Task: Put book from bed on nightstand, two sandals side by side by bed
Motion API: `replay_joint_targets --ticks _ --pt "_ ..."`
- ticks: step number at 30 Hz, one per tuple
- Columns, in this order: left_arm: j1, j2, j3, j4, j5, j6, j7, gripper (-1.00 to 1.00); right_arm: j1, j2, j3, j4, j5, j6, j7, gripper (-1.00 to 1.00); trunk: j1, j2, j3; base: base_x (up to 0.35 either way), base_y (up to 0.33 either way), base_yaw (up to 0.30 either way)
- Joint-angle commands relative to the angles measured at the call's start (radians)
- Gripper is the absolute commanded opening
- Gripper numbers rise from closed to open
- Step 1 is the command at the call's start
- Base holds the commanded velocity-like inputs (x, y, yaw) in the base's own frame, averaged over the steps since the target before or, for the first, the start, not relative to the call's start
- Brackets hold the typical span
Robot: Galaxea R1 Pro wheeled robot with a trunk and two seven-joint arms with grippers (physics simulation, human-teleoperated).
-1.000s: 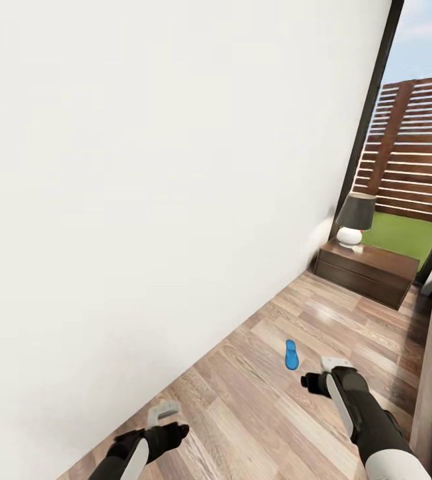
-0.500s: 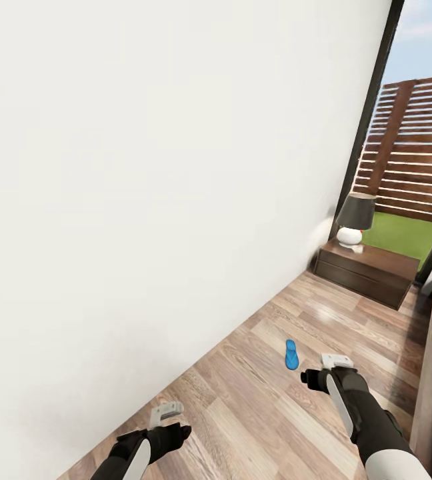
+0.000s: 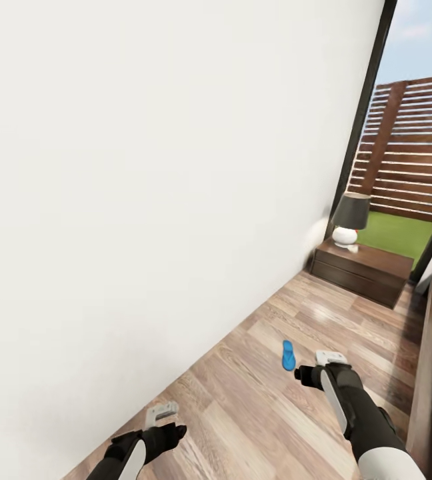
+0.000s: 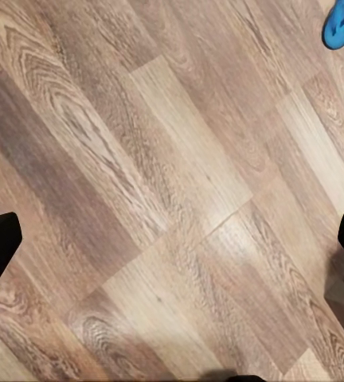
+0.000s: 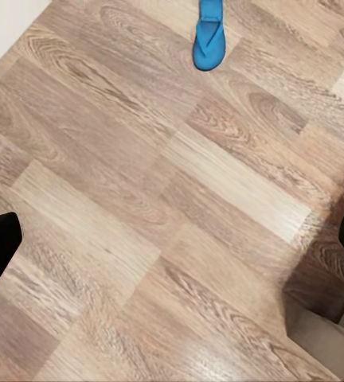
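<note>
1. Since a second ago the whole head view has shifted slightly left: the camera moved, not the things.
2. One sandal (image 3: pixel 288 355) lies on the floor (image 3: pixel 256 400), just ahead of the right tool (image 3: pixel 309 372); nightstand (image 3: pixel 356 272) stands beyond.
3. Both tools, left (image 3: pixel 163 420) included, are spread wide, empty.
4. Judgement: approach under way; no grasp begun.

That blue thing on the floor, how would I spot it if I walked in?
Find the long white wall and follow the wooden floor along it toward the dark nightstand with the lamp. Partway there lies one sandal, flat on the boards, just ahead of the right tool. It is the only bright blue item around.
</note>
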Motion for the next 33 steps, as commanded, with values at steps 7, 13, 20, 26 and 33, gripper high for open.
replay_joint_targets --ticks 7,13,20,26,33 --pt "0.003 0.002 0.009 -0.005 0.005 0.004 0.002 1.00 -0.002 0.016 0.000 -0.012 -0.002 0.036 -0.004 1.00 0.000 -0.001 -0.001 0.268 0.000 -0.223" --pt "0.003 -0.001 0.010 -0.005 0.000 0.005 0.009 1.00 -0.002 0.019 0.000 -0.015 0.000 0.038 -0.004 1.00 0.000 -0.001 -0.001 0.125 0.000 -0.257" --pt "0.004 0.001 0.011 -0.006 0.004 0.006 0.007 1.00 -0.002 0.020 0.001 -0.016 0.000 0.040 -0.004 1.00 0.000 -0.001 -0.001 0.039 0.000 -0.254" --pt "0.004 0.003 0.011 -0.006 0.006 0.007 0.004 1.00 -0.002 0.021 0.001 -0.016 0.000 0.040 -0.004 1.00 0.000 -0.001 -0.001 0.099 0.040 -0.106" --pt "0.004 0.002 0.011 -0.006 0.007 0.007 0.002 1.00 -0.002 0.020 0.002 -0.016 0.000 0.041 -0.004 1.00 0.000 -0.001 -0.001 0.243 0.071 -0.029"
